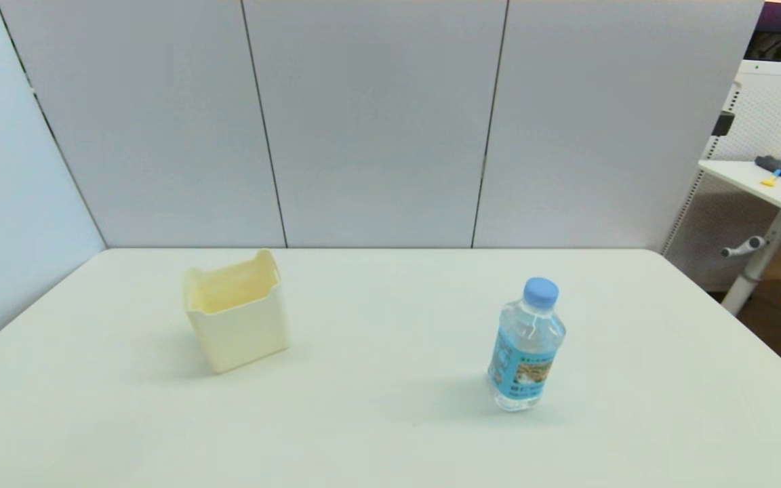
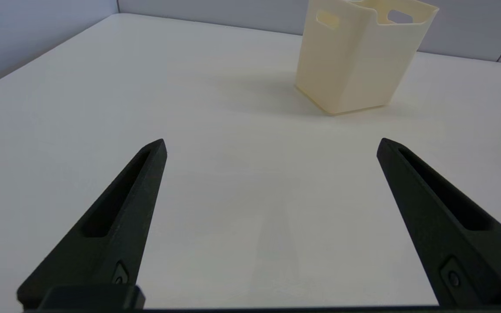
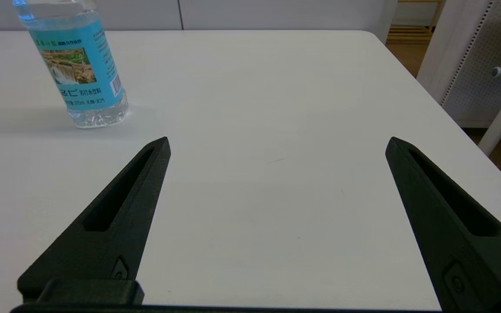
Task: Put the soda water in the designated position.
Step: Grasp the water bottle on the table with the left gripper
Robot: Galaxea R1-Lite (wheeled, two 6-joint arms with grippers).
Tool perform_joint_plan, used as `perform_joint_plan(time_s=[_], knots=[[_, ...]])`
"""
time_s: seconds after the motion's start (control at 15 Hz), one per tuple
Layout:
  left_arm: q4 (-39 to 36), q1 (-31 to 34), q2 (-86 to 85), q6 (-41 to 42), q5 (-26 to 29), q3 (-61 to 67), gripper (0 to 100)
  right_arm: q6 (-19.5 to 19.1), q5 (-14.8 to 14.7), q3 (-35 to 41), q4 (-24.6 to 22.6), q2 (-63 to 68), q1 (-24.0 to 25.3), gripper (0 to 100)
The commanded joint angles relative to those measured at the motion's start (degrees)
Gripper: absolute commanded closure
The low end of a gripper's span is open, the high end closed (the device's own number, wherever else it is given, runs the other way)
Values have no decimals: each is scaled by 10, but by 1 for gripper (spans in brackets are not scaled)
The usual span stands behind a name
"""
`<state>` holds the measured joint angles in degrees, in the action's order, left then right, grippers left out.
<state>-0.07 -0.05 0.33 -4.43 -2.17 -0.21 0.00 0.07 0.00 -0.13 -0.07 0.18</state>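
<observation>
The right gripper [image 3: 276,143] hangs low over the white table [image 1: 390,420], fingers spread wide, nothing between them. The left gripper [image 2: 272,143] is likewise agape and empty. Ahead of the right one, the soda water [image 1: 526,346] stands upright, well apart from the cream bin [image 1: 236,318].

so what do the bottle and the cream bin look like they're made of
The soda water looks like thin clear plastic: the liquid shows through, with glossy highlights, an opaque light-blue cap and a printed blue label, probably film. The cream bin looks like moulded matte plastic: smooth thin walls with cut-out handle slots.
</observation>
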Motion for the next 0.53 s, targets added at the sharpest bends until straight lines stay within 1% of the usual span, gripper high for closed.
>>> perform_joint_plan(time_s=[0.07, 0.13, 0.2, 0.33, 0.4, 0.53], knots=[[-2, -11, 138, 108, 37, -96, 0, 0, 0, 0, 0, 1, 0, 0], [0, -32, 184, 132, 61, -128, 0, -1, 0, 0, 0, 1, 0, 0], [1, -39, 236, 166, 81, -161, 0, -1, 0, 0, 0, 1, 0, 0], [-1, -46, 333, 219, 83, -221, 0, -1, 0, 0, 0, 1, 0, 0], [-2, -64, 383, 242, 85, -251, 0, -1, 0, 0, 0, 1, 1, 0], [-9, -130, 476, 260, 88, -302, 0, 0, 0, 0, 0, 1, 0, 0]])
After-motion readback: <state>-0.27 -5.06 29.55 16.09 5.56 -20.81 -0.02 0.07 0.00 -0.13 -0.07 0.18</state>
